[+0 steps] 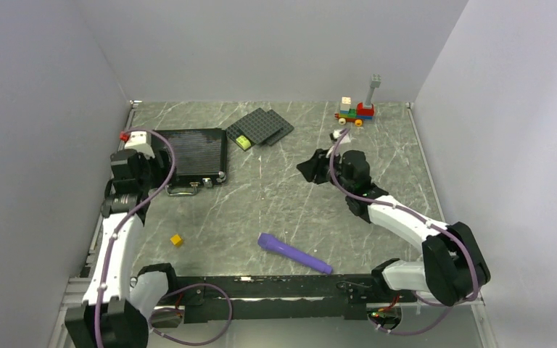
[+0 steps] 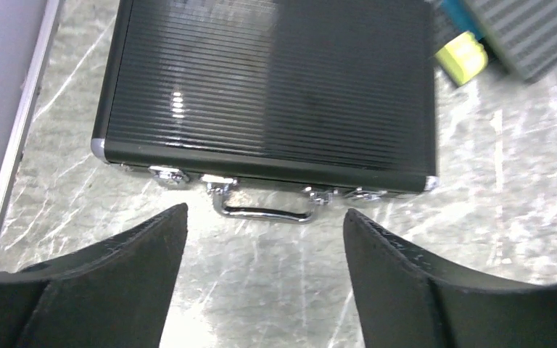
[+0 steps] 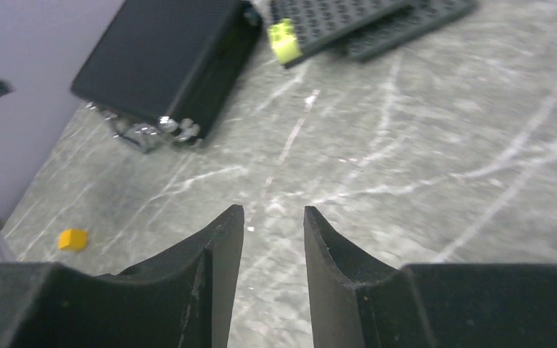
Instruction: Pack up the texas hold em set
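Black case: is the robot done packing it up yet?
Nearly, it seems. Done: the case lies shut, its lid flat down. In hand: nothing; the left pincer hangs open near the handle, and the right pincer is empty. Left: maybe the latches; I cannot tell if they are snapped.

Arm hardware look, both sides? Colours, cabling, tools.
Left arm and right arm: white link shells, black joint housings, a purple cable looped along each. Left tool and right tool: matte black, curved, tapering to blunt tips.
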Action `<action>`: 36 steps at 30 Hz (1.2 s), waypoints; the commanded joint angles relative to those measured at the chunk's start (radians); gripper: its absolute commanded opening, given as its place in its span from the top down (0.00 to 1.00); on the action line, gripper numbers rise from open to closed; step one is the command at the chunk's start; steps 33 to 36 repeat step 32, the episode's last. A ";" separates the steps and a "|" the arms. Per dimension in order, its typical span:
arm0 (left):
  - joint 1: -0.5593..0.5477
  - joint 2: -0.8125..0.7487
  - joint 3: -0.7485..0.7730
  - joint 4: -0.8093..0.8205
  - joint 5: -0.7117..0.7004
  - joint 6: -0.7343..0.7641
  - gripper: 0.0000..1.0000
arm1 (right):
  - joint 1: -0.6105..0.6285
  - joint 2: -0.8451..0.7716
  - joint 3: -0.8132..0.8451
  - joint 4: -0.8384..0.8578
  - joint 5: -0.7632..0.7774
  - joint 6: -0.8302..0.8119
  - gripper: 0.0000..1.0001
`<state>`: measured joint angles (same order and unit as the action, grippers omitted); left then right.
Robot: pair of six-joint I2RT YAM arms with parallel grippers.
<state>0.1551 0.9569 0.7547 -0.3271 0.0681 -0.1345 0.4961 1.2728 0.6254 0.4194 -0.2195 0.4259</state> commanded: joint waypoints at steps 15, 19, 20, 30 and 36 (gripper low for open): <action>-0.031 -0.511 -0.086 -0.024 0.175 -0.019 0.01 | -0.187 -0.500 -0.064 -0.432 0.381 -0.192 0.57; -0.040 -0.527 -0.079 -0.046 0.173 -0.016 0.01 | -0.186 -0.609 -0.099 -0.437 0.443 -0.228 0.56; -0.041 -0.533 -0.078 -0.046 0.172 -0.012 0.01 | -0.185 -0.634 -0.104 -0.438 0.452 -0.235 0.56; -0.065 -0.560 -0.075 -0.058 0.165 0.000 0.01 | -0.186 -0.649 -0.086 -0.463 0.435 -0.232 0.55; -0.075 -0.558 -0.073 -0.058 0.159 0.000 0.01 | -0.186 -0.653 -0.089 -0.462 0.430 -0.229 0.54</action>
